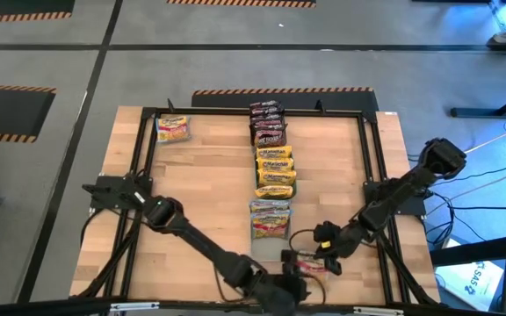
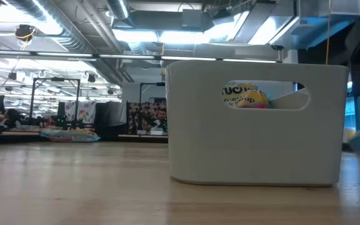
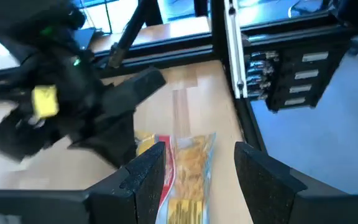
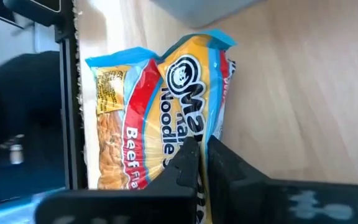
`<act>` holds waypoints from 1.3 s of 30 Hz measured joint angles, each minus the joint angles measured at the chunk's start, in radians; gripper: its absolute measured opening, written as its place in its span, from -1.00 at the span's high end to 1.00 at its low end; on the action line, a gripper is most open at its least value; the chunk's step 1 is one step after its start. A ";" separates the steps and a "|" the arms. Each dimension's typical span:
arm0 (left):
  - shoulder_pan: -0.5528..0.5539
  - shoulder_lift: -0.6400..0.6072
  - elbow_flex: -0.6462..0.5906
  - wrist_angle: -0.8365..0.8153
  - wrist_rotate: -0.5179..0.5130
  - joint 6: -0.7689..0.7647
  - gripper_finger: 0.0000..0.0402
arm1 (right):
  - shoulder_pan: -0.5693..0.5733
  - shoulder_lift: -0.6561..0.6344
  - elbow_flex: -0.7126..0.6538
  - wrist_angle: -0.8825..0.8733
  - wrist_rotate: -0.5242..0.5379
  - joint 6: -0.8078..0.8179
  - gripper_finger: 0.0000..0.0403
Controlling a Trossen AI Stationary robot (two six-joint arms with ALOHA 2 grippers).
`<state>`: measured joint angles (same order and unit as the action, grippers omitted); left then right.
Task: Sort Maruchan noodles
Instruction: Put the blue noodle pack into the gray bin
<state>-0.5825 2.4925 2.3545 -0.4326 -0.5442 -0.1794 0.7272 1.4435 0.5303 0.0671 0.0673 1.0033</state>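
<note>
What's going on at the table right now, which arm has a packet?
The right gripper is shut on a Maruchan beef noodle packet near the table's front edge. The left gripper is open right beside it, fingers well above the same packet. A column of sorted packets runs down the middle, dark ones at the back, yellow in front. One yellow packet lies alone at the back left. A white bin stands close to the low camera.

Maruchan noodle packets form a column down the centre of the frame: dark red-brown packets (image 1: pixel 268 123) at the top, yellow packets (image 1: pixel 275 169) in the middle, pale packets (image 1: pixel 271 218) below. One yellow packet (image 1: pixel 173 129) lies alone at upper left. A red-and-yellow beef-flavour packet (image 4: pixel 160 112) lies flat near the bottom edge.
</note>
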 joint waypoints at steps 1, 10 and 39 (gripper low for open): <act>-0.013 -0.024 -0.024 -0.016 -0.017 0.003 0.08 | 0.014 0.000 0.025 -0.038 0.018 -0.006 1.00; -0.128 -0.121 -0.043 -0.346 -0.192 -0.157 0.08 | 0.135 -0.002 0.280 -0.414 0.182 -0.017 1.00; -0.293 -0.139 -0.178 -0.676 -0.219 -0.471 0.08 | 0.038 0.001 0.613 -0.695 0.227 -0.101 0.96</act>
<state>-0.8759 2.3535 2.1769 -1.1081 -0.7628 -0.6502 0.7657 1.4448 1.1428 -0.6282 0.2939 0.9022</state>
